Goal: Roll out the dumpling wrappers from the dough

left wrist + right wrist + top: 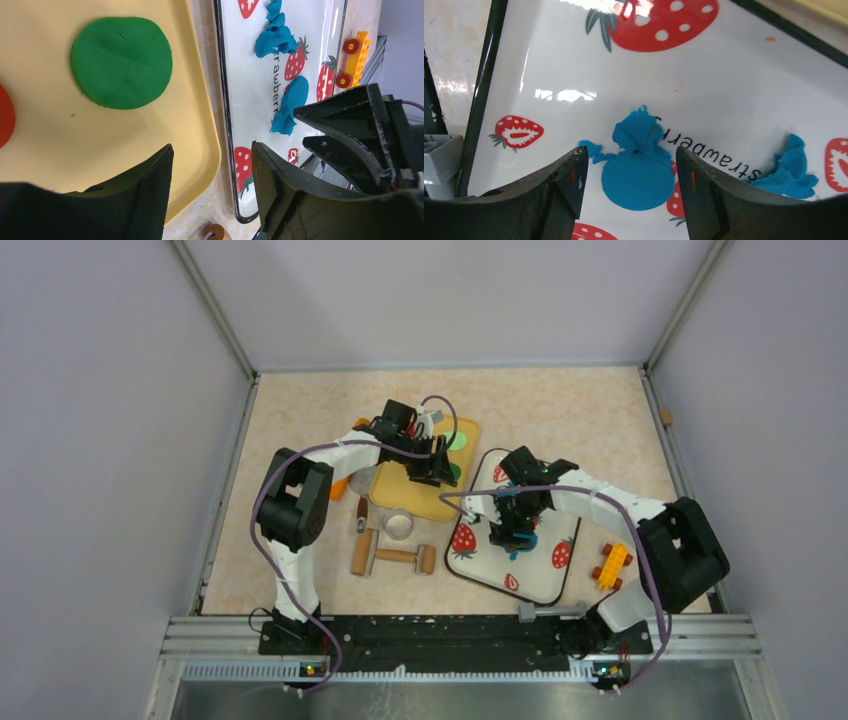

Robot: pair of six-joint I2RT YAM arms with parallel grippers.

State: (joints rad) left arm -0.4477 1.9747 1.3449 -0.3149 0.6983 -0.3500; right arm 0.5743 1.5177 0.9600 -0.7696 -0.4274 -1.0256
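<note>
Looking down past the right gripper [630, 161], we saw its fingers spread wide with nothing pinched. The blue dumpling wrapper [638, 186] lay flat on the strawberry tray [734, 75], directly between them. A ragged dough scrap [636, 134] clung to the wrapper's far edge, just beyond the fingertips. A second dough lump [791, 170] sat outside the pair, off to one side and apart from the disc. The left gripper [211, 150] was also spread and empty, straddling the rim of the yellow tray [60, 145], with the green disc [121, 62] ahead of the fingertip on that tray's side. We judged the joined scrap to be the danger: closing on the wrapper could buckle its thin edge. Lifting it might drag the scrap along or tear the round, since soft clay tends to stick to a glossy surface.
</note>
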